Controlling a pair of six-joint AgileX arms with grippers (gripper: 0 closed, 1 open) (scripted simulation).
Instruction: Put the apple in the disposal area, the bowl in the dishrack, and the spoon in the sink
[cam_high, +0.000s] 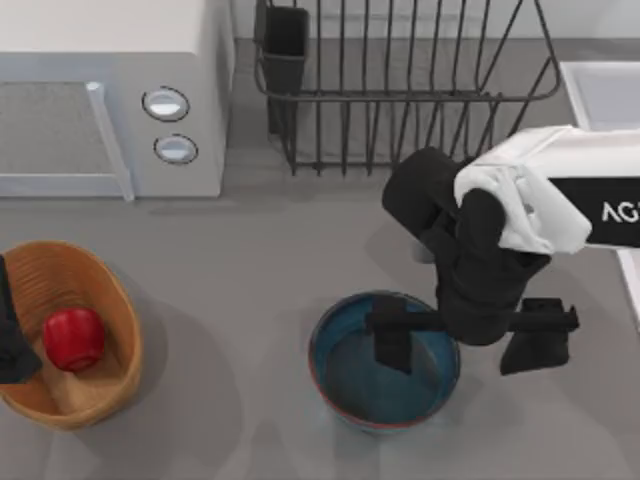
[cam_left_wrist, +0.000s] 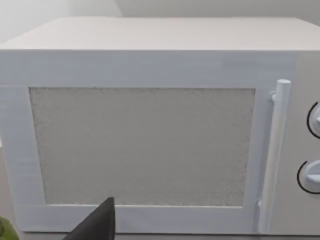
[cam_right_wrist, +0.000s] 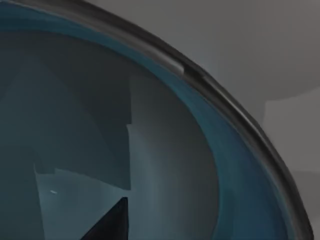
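Over the bowl, right gripper fingers spread wide, straddling its right rim, gripping nothing.

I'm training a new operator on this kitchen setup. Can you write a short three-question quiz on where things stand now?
1. True or false: the glossy red apple lies inside the oval orange-tan wicker basket.
2. Which is the right gripper straddling? A) the white microwave B) the rim of the deep teal-blue bowl C) the dark wire dishrack
3. Fill in: the bowl sits on the grey ____, in front of the dishrack.

Key: 1 true; 2 B; 3 table.
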